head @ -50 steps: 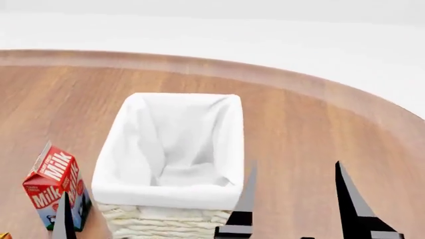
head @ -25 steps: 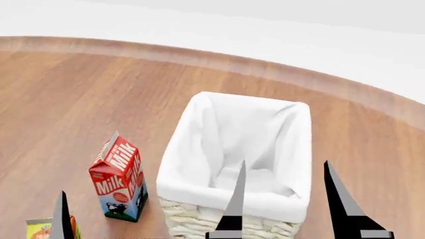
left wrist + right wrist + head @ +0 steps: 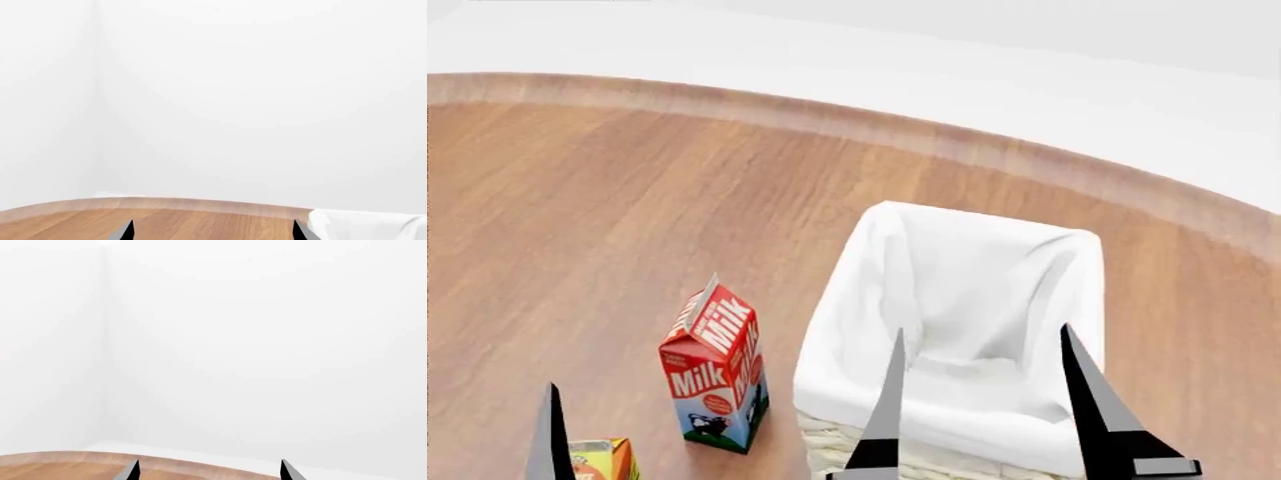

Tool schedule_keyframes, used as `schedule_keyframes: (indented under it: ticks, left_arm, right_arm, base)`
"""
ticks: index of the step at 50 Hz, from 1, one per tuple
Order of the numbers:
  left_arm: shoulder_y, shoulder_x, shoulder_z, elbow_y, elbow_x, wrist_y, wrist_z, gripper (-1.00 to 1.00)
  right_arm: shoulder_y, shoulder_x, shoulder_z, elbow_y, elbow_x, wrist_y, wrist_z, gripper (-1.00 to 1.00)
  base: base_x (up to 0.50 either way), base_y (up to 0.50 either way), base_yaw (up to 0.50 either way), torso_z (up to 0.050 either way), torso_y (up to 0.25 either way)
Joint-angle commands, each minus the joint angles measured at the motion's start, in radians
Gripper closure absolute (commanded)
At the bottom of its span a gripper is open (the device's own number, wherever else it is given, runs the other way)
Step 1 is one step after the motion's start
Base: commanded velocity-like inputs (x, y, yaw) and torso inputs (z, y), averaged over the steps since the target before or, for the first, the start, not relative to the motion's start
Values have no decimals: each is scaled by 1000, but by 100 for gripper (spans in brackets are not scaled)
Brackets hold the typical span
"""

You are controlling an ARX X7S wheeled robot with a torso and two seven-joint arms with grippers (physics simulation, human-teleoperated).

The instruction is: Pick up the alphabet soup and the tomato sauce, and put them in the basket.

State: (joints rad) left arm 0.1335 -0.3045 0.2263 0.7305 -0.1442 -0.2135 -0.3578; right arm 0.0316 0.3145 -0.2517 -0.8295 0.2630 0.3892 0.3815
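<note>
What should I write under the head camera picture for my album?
A milk carton stands beside the empty cloth-lined basket on a wooden table, open right claw in front.

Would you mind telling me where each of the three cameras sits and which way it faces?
Head view: on the head, looking down over the table, basket and milk carton; fingertips of both grippers show.
Left wrist view: near the left gripper, facing level toward a white wall; two fingertips show.
Right wrist view: near the right gripper, facing the wall; two fingertips show.
Shared: head and left wrist views both show the basket's cloth; all show the table.
</note>
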Motion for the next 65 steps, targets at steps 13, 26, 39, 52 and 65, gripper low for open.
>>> schedule_keyframes:
  ticks: [13,26,39,52,65]
  left_arm:
    - [-5,7,-18,-1,-10,8,18,-100]
    - [-7,0,-17,4,-15,10,7,-100]
    - [-11,-13,7,7,14,3,1,-100]
    - [-15,-20,11,16,9,-6,-5,-100]
    - [-22,-22,12,9,6,-7,-14,-100]
  right_arm:
    - [14,-2,1,4,-23,10,-18,-100]
    - [14,4,-5,10,-24,2,-13,-100]
    - [16,11,-14,9,-22,0,-8,-100]
    - [17,17,-21,10,-20,-3,-3,-100]
    - [22,24,-24,5,-15,4,4,-100]
  base:
    - [0,0,0,49,0]
    - [0,0,0,49,0]
    - [0,0,0,44,-147]
    - [0,0,0,37,-204]
    - [0,0,0,37,-204]
